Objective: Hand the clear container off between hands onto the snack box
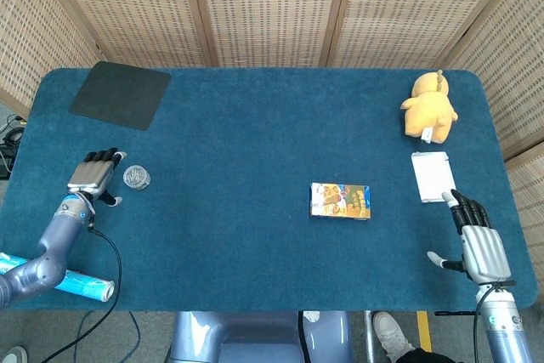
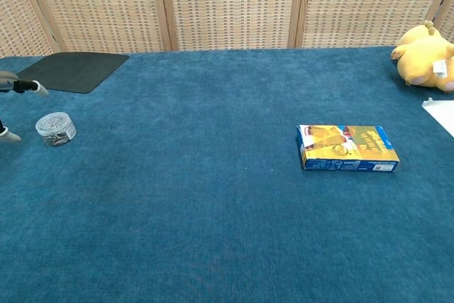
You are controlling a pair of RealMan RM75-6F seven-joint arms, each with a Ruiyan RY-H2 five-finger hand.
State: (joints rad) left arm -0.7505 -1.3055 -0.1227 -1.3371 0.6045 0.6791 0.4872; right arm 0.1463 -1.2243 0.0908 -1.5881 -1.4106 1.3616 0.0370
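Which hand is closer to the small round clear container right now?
The left hand, open just beside the small round clear container; the right hand sits across the table.

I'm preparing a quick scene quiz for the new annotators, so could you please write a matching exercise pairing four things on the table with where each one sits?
Things:
1. clear container
2. snack box
3. yellow plush toy
4. black mat

Places:
A. far left corner of the table
B. far right side, just beyond a white card
C. right of centre, lying flat on the blue cloth
D. left side, just beside the left robot hand

Pairs: 1-D, 2-C, 3-B, 4-A
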